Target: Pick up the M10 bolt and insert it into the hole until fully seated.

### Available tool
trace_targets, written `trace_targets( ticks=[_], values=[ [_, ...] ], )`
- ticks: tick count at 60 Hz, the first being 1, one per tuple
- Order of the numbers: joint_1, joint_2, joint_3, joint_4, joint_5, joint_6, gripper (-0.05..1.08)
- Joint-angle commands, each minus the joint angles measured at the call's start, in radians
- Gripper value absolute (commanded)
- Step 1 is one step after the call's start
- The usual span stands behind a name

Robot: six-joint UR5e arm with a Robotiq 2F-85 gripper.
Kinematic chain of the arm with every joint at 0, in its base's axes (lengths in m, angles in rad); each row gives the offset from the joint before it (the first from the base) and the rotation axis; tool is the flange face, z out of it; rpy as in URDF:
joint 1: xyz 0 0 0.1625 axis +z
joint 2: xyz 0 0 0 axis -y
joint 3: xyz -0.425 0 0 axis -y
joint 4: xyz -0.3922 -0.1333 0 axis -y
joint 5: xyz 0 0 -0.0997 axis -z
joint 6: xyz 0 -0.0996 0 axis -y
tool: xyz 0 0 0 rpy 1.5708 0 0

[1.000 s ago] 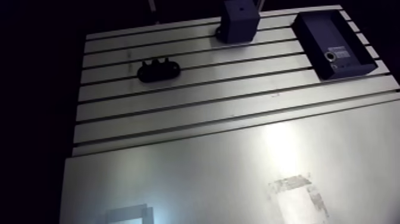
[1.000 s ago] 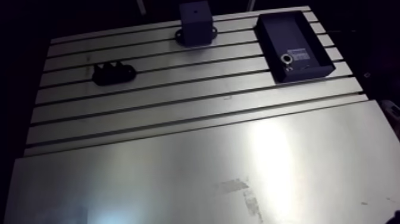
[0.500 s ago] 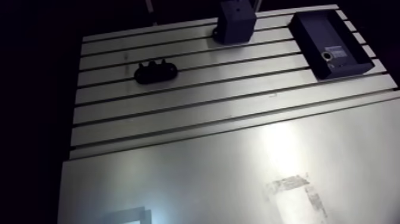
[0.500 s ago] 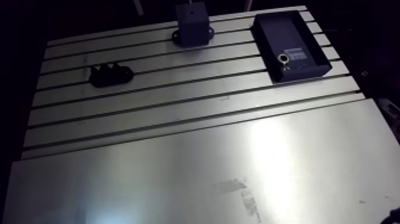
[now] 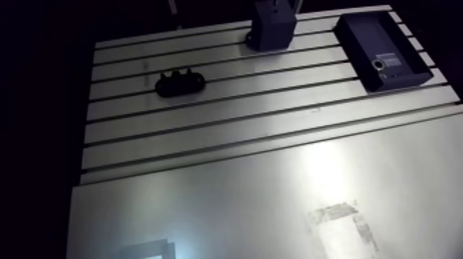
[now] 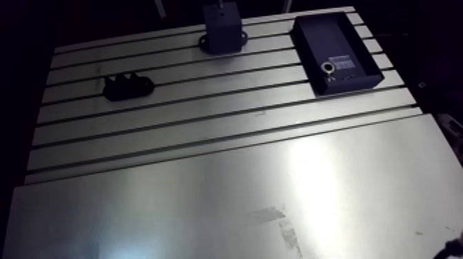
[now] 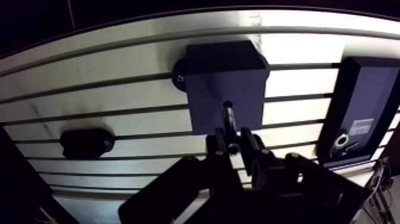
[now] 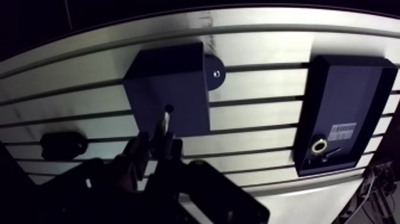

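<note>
Looking across the whole scene, you have the slotted aluminium table (image 5: 207, 131) filling the arm view. Its grooved half is on the far side, and a smooth metal plate (image 5: 227, 200) covers the near half. That plate carries a few dull tape marks (image 5: 341, 217) toward its near right.

On the grooved half, toward the far right corner, lies a dark rectangular box (image 5: 382, 48) with a raised rim. At its near end you can see a pale label (image 7: 362, 126) and, just beside it, a small brass-coloured ring (image 8: 319, 146). To the left of the box and apart from it, at the table's far edge, stands a dark square block (image 7: 226, 77) on a round foot (image 8: 215, 71). Well to the left of the block, a few grooves nearer, sits a small black oblong piece (image 5: 180, 83) with little bumps along its top.

In the wrist view the gripper (image 7: 235, 148) hangs over the near edge of the block. Its two fingers are drawn close together and clamp the M10 bolt (image 8: 163, 124) between them, so you have the bolt in hand, off the table. The bolt's shank sticks out ahead of the fingertips, slightly tilted, over the block's top face. Its far end hovers just above the small round hole (image 8: 169, 108) in that face. The whole shank is outside the hole, so the bolt is not seated.
</note>
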Motion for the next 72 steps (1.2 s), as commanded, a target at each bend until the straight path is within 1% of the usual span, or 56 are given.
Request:
trace_targets(
  ticks=[1, 72],
  values=[
    [-0.003, 0.000, 0.003, -0.007, -0.001, -0.001, 1.08],
    [-0.003, 0.000, 0.017, -0.009, 0.003, -0.001, 1.08]
  ],
)
